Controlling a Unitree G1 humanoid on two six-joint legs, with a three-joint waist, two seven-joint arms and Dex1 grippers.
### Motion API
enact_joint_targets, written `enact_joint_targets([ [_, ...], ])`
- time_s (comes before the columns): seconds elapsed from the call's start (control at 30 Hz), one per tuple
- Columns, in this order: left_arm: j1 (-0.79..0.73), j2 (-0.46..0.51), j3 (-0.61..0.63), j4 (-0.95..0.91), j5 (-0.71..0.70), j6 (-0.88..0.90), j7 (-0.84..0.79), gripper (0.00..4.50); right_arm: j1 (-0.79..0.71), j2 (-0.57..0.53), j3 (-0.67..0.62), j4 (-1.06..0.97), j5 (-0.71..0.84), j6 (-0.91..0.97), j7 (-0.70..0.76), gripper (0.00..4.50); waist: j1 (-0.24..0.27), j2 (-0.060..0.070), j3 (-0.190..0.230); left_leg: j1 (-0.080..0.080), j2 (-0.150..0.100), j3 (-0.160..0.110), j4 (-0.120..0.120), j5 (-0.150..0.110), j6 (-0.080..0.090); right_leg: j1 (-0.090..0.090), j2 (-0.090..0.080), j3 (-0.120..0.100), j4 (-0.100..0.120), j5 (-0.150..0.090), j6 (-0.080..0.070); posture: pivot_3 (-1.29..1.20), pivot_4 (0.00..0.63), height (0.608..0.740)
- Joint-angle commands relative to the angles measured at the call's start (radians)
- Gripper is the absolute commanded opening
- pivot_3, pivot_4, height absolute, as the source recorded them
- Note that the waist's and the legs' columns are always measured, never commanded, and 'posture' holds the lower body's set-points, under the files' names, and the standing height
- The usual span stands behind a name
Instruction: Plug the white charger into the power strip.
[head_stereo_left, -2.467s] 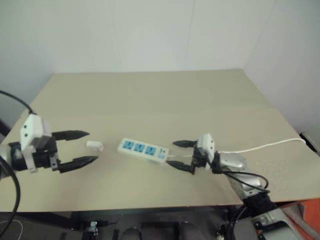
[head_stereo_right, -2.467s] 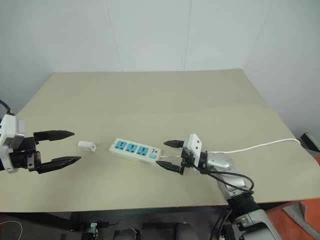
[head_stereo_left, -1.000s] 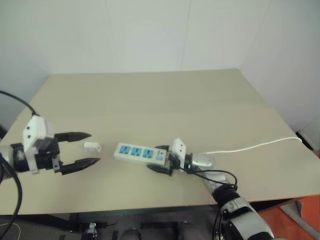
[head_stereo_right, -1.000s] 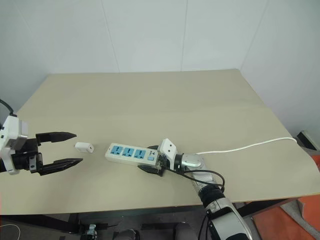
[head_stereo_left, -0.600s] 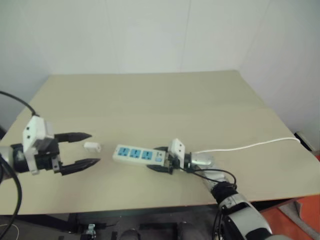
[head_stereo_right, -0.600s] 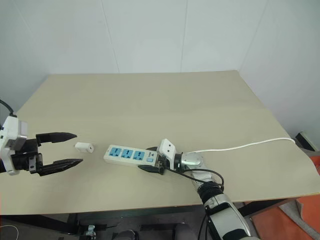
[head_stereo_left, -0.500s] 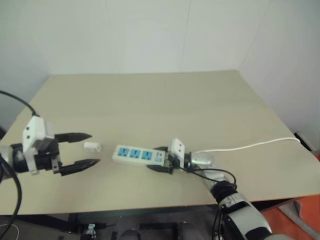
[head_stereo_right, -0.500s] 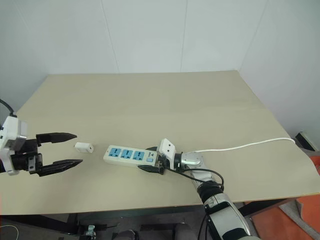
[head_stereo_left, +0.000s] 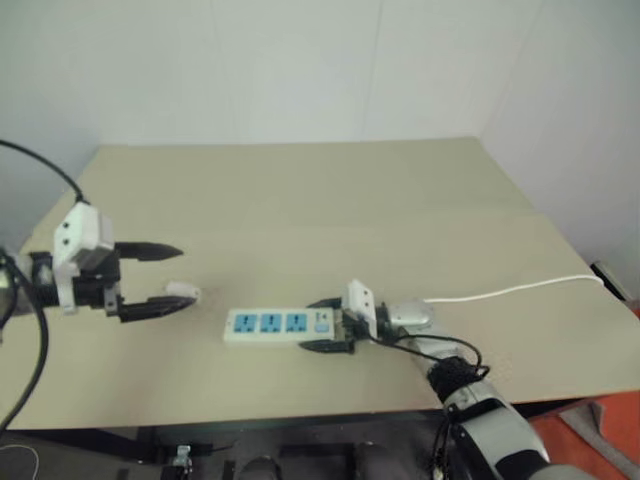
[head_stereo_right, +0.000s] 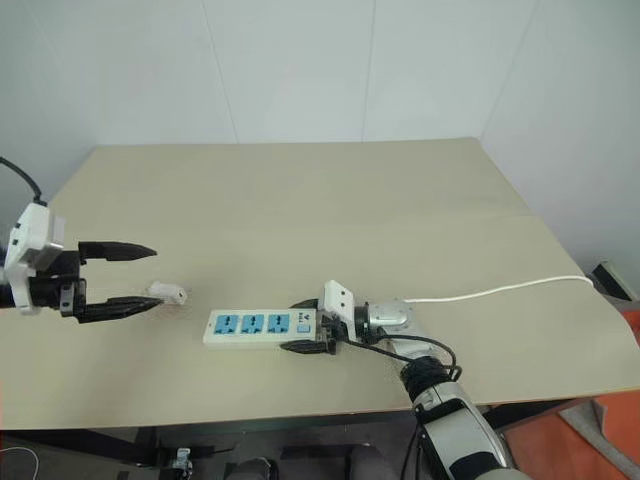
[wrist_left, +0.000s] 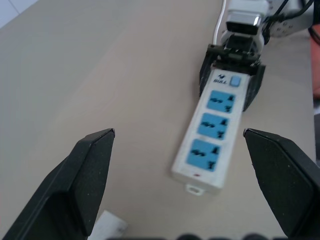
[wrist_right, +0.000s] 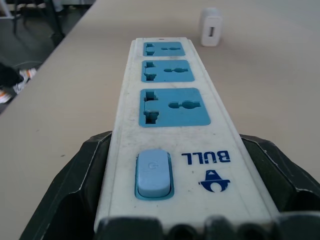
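**Charger below our left fingers, strip pinned by the right: where this could slip**

Our left gripper (head_stereo_right: 128, 279) has its two black fingers (head_stereo_right: 118, 249) spread wide apart and holding nothing. The white charger (head_stereo_right: 167, 294) lies on the table (head_stereo_right: 330, 190) well below these fingers rather than between them; neither tip touches it. In the left wrist view a white corner of the charger peeks in near the base of one finger (wrist_left: 90, 165).

Our right gripper (head_stereo_right: 305, 324) is clamped across the switch end of the power strip (head_stereo_right: 258, 326), one finger on each long side. The three blue sockets run out past these fingertips toward the charger, and the cord (head_stereo_right: 500, 291) trails away behind the wrist.

Risks as we judge them:

- The charger is small and lies well below the fingertips. If we close from here, the fingers will shut on air above it.
- A skewed grip would present the plug crooked to the socket, and pushing would jam it.
- The right grip is at one end only. Pressing into the farthest socket could pivot the strip about those fingers.
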Motion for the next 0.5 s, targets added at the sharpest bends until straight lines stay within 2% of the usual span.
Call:
enact_joint_targets([
  [0.03,-0.133,0.043,-0.111,0.095,0.113,-0.096,-0.058,4.50,-0.002,0.015,0.008,-0.017,0.005,-0.037,0.029,3.43,0.000,0.000,0.000,0.000,0.000,0.000,0.000,0.000,0.000,0.000,0.000,0.000,0.000,0.000,0.000,0.00,0.150,0.740],
  [0.2,-0.423,0.047,-0.374,0.241,0.366,-0.152,-0.141,4.50,-0.008,0.026,0.012,0.014,-0.009,-0.046,0.026,3.43,-0.002,0.000,0.000,-0.001,0.000,0.000,0.000,0.000,0.000,-0.001,0.001,0.000,0.000,0.000,0.000,0.00,0.150,0.740],
  [0.37,-0.705,-0.066,-0.568,0.435,0.548,-0.070,-0.205,4.50,-0.018,0.030,0.012,0.035,-0.019,-0.050,0.016,3.43,-0.002,-0.001,0.000,-0.001,0.000,0.000,0.001,0.000,0.000,-0.001,0.002,0.000,0.001,0.000,0.000,0.00,0.150,0.740],
  [0.47,-0.798,-0.117,-0.630,0.536,0.628,-0.039,-0.218,4.50,-0.017,0.029,0.009,0.034,-0.022,-0.049,0.012,3.43,-0.009,-0.001,0.000,-0.001,0.000,0.000,0.001,0.000,0.000,-0.001,0.002,0.001,0.002,0.000,0.001,0.00,0.150,0.740],
  [0.5,-0.821,-0.126,-0.660,0.576,0.656,-0.083,-0.234,4.50,-0.009,0.023,0.008,0.025,-0.021,-0.045,0.014,3.43,-0.013,-0.001,0.000,-0.001,0.000,0.000,0.001,0.000,0.000,-0.001,0.002,0.001,0.002,0.000,0.001,0.00,0.150,0.740],
])
